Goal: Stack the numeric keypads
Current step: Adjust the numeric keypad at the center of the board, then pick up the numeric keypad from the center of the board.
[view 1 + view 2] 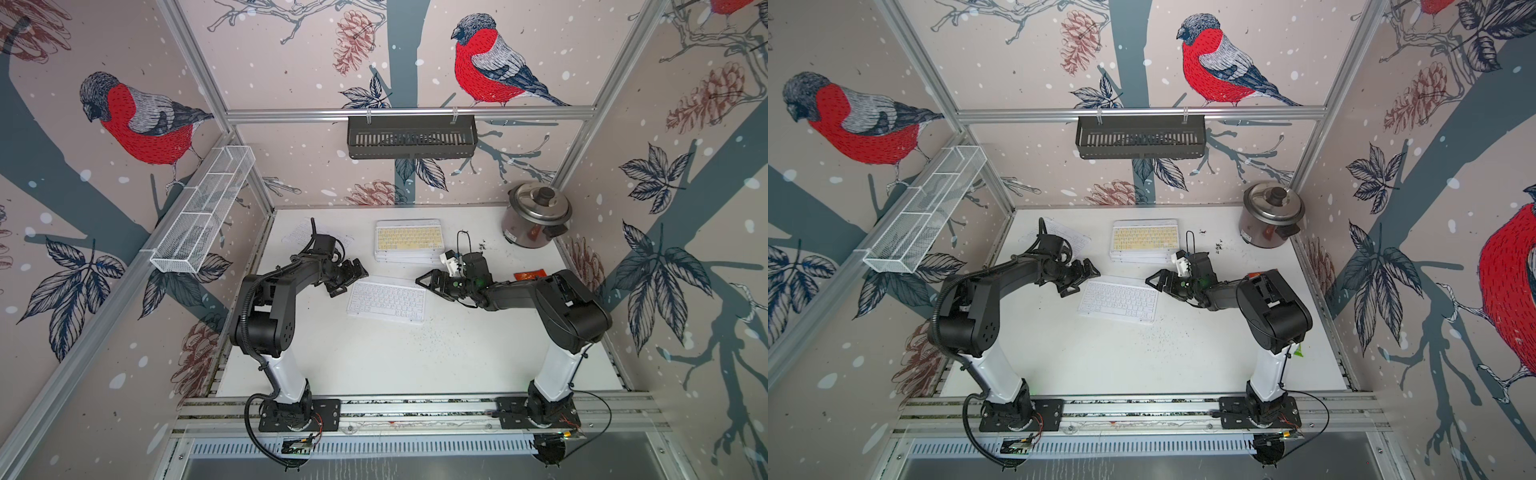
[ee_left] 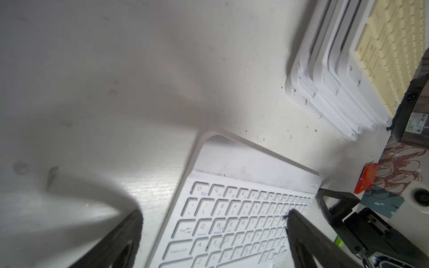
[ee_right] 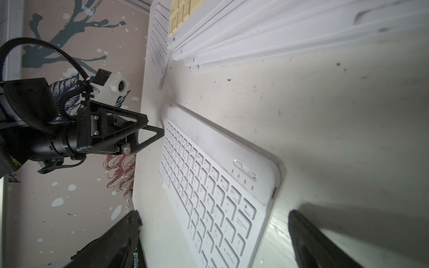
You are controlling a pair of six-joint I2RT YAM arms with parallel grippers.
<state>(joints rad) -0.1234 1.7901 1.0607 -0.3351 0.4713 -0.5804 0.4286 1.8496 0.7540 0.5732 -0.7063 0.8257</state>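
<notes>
A white-keyed keyboard (image 1: pixel 386 300) (image 1: pixel 1119 300) lies flat mid-table, apart from the others. Behind it stands a stack of keyboards (image 1: pixel 409 249) (image 2: pixel 336 88) (image 3: pixel 255 34) with a yellow-keyed one (image 1: pixel 1144 237) on top. A further pale keyboard (image 1: pixel 297 233) lies at the back left, partly hidden by my left arm. My left gripper (image 1: pixel 351 279) (image 2: pixel 213 215) hovers open over the white keypad's left end. At its right end my right gripper (image 1: pixel 428 284) (image 3: pixel 214 217) is open too. Neither holds anything.
A steel rice cooker (image 1: pixel 536 216) stands at the back right, with an orange-red packet (image 1: pixel 530 274) beside my right arm. A white mesh basket (image 1: pixel 203 208) hangs on the left wall and a black basket (image 1: pixel 411 137) on the back rail. Dark crumbs (image 1: pixel 436 336) dot the table.
</notes>
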